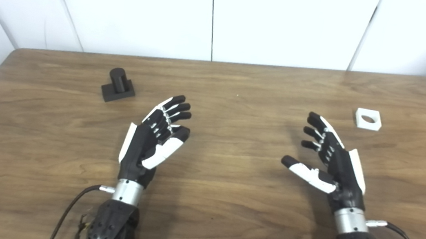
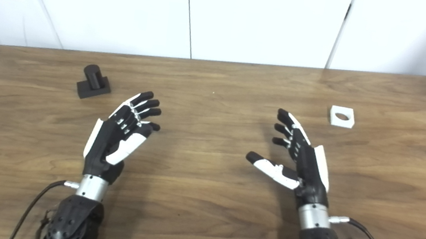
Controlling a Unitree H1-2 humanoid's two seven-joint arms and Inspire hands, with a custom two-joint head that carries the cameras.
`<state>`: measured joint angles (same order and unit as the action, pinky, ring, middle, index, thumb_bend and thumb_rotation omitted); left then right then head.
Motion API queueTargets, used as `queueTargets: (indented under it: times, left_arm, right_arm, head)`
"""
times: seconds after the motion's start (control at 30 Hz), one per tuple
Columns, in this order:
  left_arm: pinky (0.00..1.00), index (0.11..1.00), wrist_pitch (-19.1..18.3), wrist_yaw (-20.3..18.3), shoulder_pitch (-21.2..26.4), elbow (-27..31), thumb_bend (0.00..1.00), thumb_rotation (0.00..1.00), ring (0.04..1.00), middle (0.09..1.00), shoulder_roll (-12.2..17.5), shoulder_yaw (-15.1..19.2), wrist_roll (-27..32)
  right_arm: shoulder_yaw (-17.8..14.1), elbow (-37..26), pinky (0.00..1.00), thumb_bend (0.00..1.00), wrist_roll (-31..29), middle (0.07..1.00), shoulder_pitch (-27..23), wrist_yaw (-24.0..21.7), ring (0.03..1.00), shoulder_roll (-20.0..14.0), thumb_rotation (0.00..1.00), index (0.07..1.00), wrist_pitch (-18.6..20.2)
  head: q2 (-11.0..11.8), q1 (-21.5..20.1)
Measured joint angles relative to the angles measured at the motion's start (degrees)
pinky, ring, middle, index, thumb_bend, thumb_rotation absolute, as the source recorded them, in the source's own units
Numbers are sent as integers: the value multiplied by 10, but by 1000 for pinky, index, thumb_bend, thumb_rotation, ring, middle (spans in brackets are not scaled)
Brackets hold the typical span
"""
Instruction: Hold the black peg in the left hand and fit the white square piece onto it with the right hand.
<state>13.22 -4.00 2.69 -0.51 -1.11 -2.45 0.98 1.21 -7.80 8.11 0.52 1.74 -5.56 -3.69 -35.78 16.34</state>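
The left hand (image 1: 152, 140) hovers over the table with its fingers (image 1: 173, 110) spread a little and stretched away from the robot, the thumb lying close along the palm; it holds nothing. The right hand (image 1: 329, 159) is likewise empty, its fingers (image 1: 314, 131) apart and reaching forward, the thumb (image 1: 301, 168) splayed wide toward the middle of the table.

The black peg (image 1: 118, 84) stands beyond the left hand and somewhat to its left, well apart from the fingertips. Its round post rises upright from a flat square base that sits slightly turned against the table edge, so the long axis runs vertical. The white square piece (image 1: 368, 119) lies flat beyond the right hand and to its right, also apart from the fingers, its round hole facing up.

No writing or label can be read on either thing or on the hands.

The table (image 1: 226, 203) is brown wood grain with a rounded far-left corner. Behind it stand plain white wall panels (image 1: 283, 22) parted by thin dark seams.
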Motion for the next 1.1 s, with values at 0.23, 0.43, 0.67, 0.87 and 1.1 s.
queueTargets:
  times: [0.23, 0.43, 0.67, 0.87, 1.1]
  left_arm:
    - [580, 790, 17, 14, 9, -15, 809, 470, 731, 780, -15, -2, -14]
    - [600, 792, 17, 20, 10, -15, 784, 458, 738, 785, -16, -3, -21]
    - [613, 786, 18, 22, 9, -15, 765, 428, 729, 783, -16, -2, -22]
    - [542, 735, 16, 43, 9, -10, 720, 304, 655, 716, -14, -3, -64]
    - [553, 702, -53, 43, 0, 24, 725, 359, 645, 706, 23, -7, -152]
  right_arm:
    - [-9, 4, 724, 747, -10, 889, 0, 0, 835, -8, 279, 887, -9]
    - [-11, 3, 728, 755, -10, 879, 0, -1, 833, -9, 266, 882, -6]
    - [-11, 2, 726, 766, -7, 879, 0, -1, 832, -9, 266, 880, -5]
    - [-11, 1, 718, 759, -4, 880, 1, -2, 836, -9, 264, 877, -2]
    - [-11, -2, 714, 746, -3, 876, 0, -2, 831, -11, 250, 875, 5]
  head:
    - [2, 3]
    - [7, 5]
    - [8, 5]
    - [9, 5]
    - [12, 8]
